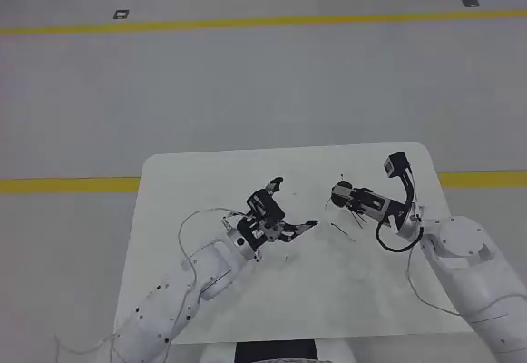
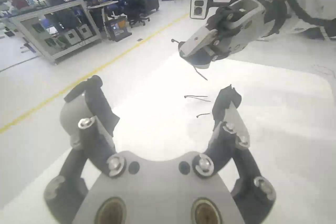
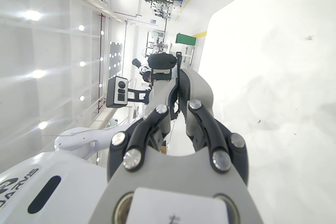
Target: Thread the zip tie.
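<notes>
My right gripper [image 3: 176,72] is shut on a thin black zip tie [image 3: 179,62], whose head sticks out past the fingertips. In the left wrist view the same right gripper [image 2: 195,55] hangs above the white table [image 1: 190,195], the zip tie's [image 2: 174,41] head on one side and its tail drooping out the other. My left gripper [image 2: 161,87] stands open with nothing between its fingers, facing the right gripper across a gap. In the top view the left gripper [image 1: 292,205] is at the table's middle and the right gripper [image 1: 340,192] is a little to its right.
Two loose black zip ties [image 2: 197,97] [image 2: 203,115] lie on the table between the grippers, also visible from above as loose zip ties [image 1: 340,229]. A yellow floor line [image 1: 54,185] runs behind the table.
</notes>
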You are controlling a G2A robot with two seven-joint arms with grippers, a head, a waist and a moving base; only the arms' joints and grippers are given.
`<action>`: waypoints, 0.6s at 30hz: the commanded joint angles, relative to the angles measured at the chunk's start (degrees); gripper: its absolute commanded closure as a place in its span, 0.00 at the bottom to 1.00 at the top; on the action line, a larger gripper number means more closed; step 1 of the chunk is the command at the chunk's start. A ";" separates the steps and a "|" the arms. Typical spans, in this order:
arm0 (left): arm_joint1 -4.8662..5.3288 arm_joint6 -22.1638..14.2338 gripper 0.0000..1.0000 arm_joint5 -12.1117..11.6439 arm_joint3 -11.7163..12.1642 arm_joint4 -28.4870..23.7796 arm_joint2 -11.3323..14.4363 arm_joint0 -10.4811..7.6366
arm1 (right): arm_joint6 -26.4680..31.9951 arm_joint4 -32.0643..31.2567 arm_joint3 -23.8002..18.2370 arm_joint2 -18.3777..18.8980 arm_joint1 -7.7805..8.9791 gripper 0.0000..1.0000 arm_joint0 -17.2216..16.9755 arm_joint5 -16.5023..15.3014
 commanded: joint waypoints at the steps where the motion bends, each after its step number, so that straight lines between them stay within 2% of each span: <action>1: -0.02 0.64 0.00 -1.18 -0.53 0.18 0.58 0.02 | 0.00 0.00 0.00 0.00 0.00 1.00 0.00 0.00; 10: -0.08 0.39 0.00 -0.82 -0.59 0.46 0.83 -0.06 | 0.00 0.00 0.00 0.00 0.00 1.00 0.00 0.00; 12: -0.26 0.09 0.00 0.15 -0.24 0.59 1.28 -0.29 | -0.61 0.30 -0.08 -0.10 -0.07 1.00 -0.13 0.10; 18: -1.25 0.57 0.00 4.85 0.85 1.96 4.05 -1.18 | -7.24 1.95 -0.82 -1.89 -1.00 1.00 -0.69 1.04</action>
